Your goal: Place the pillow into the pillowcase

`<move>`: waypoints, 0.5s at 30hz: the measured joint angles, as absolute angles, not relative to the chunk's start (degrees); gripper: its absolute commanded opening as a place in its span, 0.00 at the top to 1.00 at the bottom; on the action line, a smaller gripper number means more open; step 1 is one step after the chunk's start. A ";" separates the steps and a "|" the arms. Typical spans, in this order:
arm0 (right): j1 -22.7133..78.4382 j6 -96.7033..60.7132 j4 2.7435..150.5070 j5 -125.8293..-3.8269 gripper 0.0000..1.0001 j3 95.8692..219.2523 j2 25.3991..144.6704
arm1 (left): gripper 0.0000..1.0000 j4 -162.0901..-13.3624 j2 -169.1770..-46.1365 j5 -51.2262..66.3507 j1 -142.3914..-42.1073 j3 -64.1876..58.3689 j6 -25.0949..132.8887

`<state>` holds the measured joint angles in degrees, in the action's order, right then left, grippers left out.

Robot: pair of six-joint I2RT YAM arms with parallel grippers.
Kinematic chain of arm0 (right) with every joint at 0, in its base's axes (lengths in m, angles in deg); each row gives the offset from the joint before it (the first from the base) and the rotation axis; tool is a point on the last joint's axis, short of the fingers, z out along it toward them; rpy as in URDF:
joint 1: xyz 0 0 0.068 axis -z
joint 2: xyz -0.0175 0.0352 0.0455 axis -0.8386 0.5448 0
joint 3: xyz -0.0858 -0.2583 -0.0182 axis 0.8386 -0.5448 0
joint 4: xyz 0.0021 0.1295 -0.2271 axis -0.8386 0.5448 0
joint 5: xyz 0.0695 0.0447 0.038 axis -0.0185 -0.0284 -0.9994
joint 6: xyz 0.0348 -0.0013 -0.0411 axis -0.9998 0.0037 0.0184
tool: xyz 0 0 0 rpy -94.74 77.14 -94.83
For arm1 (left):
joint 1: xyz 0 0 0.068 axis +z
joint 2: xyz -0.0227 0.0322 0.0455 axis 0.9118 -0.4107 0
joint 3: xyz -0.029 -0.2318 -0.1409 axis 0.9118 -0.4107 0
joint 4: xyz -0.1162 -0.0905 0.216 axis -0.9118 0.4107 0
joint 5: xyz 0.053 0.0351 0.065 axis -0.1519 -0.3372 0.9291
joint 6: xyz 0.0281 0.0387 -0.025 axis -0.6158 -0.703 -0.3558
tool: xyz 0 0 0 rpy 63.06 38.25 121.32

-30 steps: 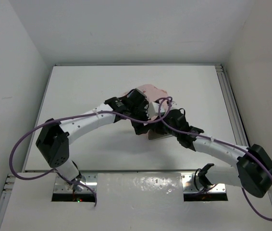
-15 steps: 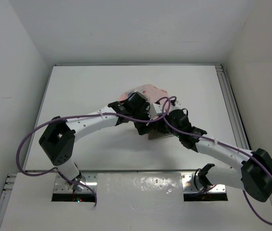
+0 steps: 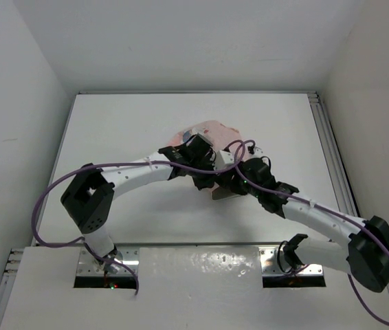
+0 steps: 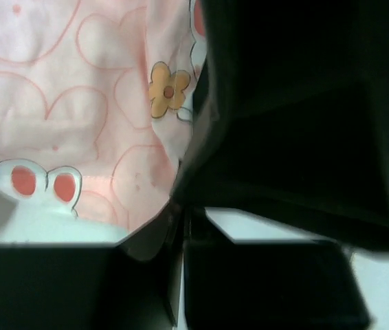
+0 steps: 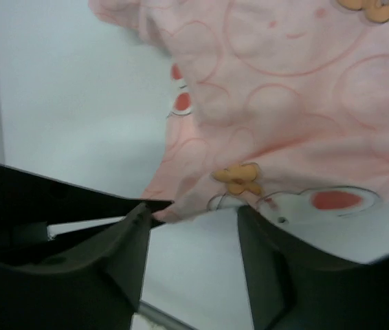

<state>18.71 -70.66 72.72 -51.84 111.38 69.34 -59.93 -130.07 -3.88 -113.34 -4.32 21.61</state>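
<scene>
The pillowcase (image 3: pixel 212 129) lies bunched mid-table, its hem drawn toward 5 o'clock over the last second. The pillow is out of sight, probably underneath, so sleeving seems underway. At 6 o'clock the right gripper (image 5: pixel 193 212) stands part open with the hem between its fingers. Whether the left gripper (image 3: pixel 204 181) has hold of anything cannot be told.

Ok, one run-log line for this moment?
stage: handling thin pale pink rabbit-print pillowcase | left claw: state unclear, against the cloth | right claw: open at its edge

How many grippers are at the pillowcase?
2. Left gripper over the pillowcase's near part; right gripper, jaws apart, at its edge.
</scene>
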 measured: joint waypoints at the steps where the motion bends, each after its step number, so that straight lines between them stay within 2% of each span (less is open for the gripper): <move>1: 19.06 -70.45 74.07 -51.80 0.37 111.38 68.53 | 1.00 -59.23 -130.07 -3.81 -113.34 -4.23 21.67; 2: 19.47 -70.25 75.82 -51.17 0.24 111.38 67.57 | 1.00 -58.79 -130.09 -4.06 -113.32 -4.08 21.61; 4: 20.87 -69.61 79.49 -50.03 0.11 111.16 64.79 | 1.00 -58.44 -130.09 -3.99 -113.32 -3.25 21.56; 7: 22.66 -68.54 83.36 -48.83 0.01 110.72 58.87 | 1.00 -57.74 -130.09 -3.27 -113.50 -2.07 21.39; 15: 27.52 -65.64 90.38 -47.36 0.01 110.70 48.20 | 1.00 -53.68 -132.02 -1.26 -113.69 -1.58 21.17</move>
<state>27.52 -65.64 90.38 -47.36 110.70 48.20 -53.68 -132.02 -1.26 -113.69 -1.58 21.17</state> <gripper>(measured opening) 0.985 0.006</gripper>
